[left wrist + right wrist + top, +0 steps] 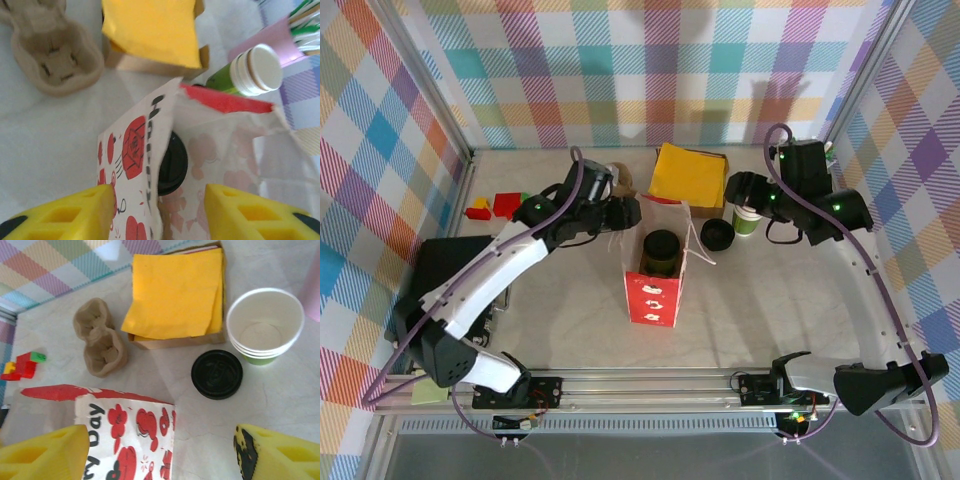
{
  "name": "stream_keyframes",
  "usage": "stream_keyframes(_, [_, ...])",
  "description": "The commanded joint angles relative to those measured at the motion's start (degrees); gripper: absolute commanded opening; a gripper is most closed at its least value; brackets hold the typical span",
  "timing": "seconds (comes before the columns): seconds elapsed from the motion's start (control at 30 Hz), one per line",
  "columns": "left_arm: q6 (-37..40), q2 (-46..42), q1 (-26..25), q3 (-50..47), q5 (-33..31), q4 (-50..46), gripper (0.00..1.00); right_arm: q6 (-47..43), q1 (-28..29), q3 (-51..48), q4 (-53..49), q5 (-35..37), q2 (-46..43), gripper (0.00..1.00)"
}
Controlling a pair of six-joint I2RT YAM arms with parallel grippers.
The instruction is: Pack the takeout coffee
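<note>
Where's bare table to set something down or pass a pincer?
Widest bare table: right of the bag, nearer than the loose lid, inside the right arm's curve. A narrower strip lies between the bag and the left arm. Crowded behind the bag: carrier, napkins, lid, cups, left pincer and right pincer sit close together.

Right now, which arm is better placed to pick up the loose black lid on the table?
Right. The right gripper, open, hovers near the black lid lying beside the green cups; the left gripper is over the mouth of the bag.
</note>
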Motion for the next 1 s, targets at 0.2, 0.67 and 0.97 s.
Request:
stream_keyframes(0.2, [4.0,-10.9,0.1,0.3,-4.4,1.2,0.58,-7.4,-1.6,5.3,-3.9,8.3,1.6,0.78])
stream_keyframes(0.67, [5.7,-14.9,0.1,-2.1,-10.1,-6.1,0.57,-14.6,-19.8,10.5,0.0,1.7,12.7,0.72])
stream_keyframes(0.97, [8.9,-12.6,0.2,-0.2,-11.9,-4.0,0.56,-15.1,-28.8,15.0,2.6,-3.0,20.8,0.65])
